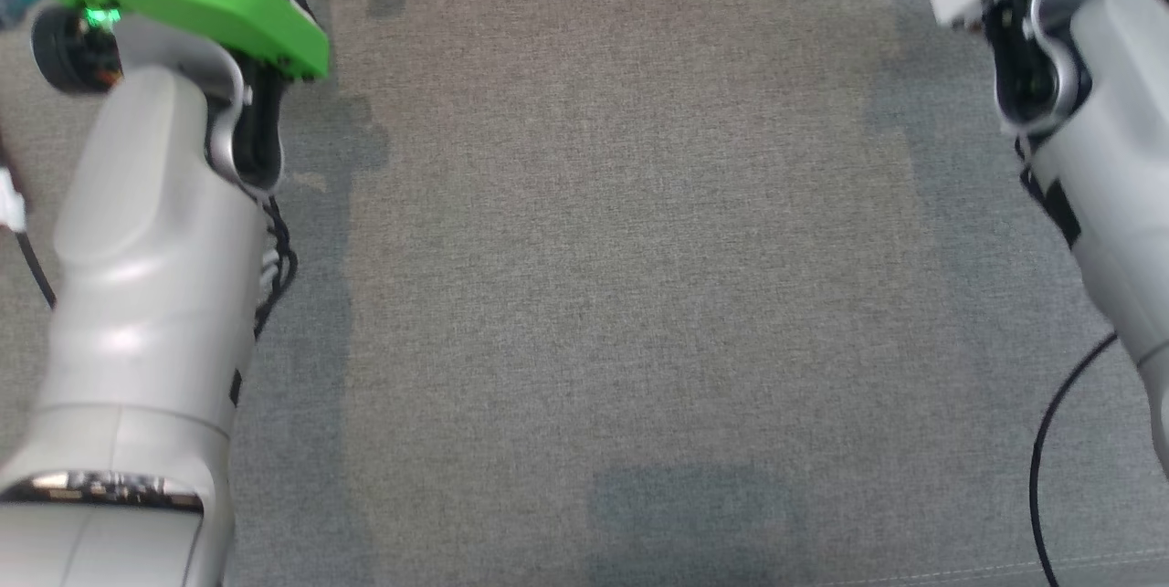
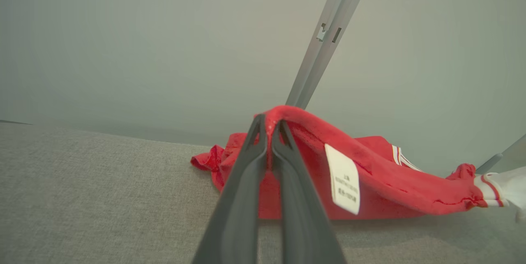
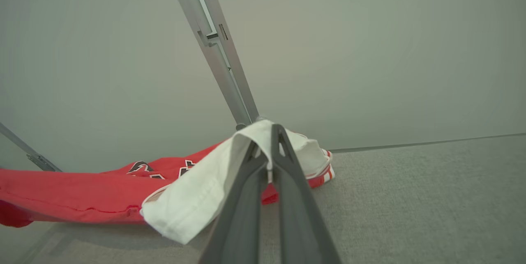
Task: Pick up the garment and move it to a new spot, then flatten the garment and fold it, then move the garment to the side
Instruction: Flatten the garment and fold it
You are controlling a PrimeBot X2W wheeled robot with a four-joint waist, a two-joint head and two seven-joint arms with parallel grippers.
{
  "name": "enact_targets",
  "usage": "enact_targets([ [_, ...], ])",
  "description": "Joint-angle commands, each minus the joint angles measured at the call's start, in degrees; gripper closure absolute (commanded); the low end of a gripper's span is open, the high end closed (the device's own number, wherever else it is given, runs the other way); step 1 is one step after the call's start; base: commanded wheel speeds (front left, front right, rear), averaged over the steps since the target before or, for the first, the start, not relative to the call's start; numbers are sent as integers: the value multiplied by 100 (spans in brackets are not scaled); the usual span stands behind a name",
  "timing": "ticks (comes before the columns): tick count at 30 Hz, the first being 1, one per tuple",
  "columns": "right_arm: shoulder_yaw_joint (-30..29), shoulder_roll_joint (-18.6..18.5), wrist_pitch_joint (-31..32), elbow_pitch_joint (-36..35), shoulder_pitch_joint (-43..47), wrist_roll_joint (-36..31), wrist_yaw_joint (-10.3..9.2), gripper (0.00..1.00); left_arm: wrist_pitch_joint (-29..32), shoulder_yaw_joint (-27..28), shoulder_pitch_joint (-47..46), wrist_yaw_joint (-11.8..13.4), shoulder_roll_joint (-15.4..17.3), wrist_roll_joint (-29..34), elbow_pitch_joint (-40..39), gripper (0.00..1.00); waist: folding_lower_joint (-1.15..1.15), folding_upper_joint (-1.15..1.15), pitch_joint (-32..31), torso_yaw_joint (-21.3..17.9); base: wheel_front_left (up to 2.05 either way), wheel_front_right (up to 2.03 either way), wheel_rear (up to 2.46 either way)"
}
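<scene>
Seemingly the pick-up step: left pincer [image 2: 269, 130] and right pincer [image 3: 267, 145] grip the red white-sleeved cloth garment [image 2: 382, 182]; next, carry nearer.

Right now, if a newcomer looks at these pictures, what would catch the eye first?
The bright red cloth garment stands out most: it is held up over the far side of the grey woven surface, with the left gripper shut on a red fold and the right gripper shut on its white sleeve. Next comes the vivid green plastic cover on the left arm, upper left of the head view.
</scene>
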Motion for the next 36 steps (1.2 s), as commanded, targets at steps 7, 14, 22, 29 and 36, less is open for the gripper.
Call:
enact_targets([
  [7,-14,-457,-111,-1269,2587,486,0,100,-40,546,2407,-19,-67,383,-1577,100,0,0,-333,73,0,0,0],
  [14,-529,-565,-114,-2520,4511,363,0,100,-40,625,3963,-19,38,639,-2420,100,0,0,-838,49,0,0,0],
  [22,-1033,-675,88,-3631,6204,320,0,100,63,505,4997,11,312,524,-2917,100,0,0,-1347,47,0,0,0],
  [29,-1875,-454,1107,-4978,7677,-85,-1,100,612,710,6181,493,638,430,-4276,100,0,0,-1721,-84,0,0,0],
  [36,-2748,117,2461,-6241,8920,-744,-4,100,1304,808,7521,1108,710,360,-5782,100,0,0,-1958,-159,0,0,0],
])
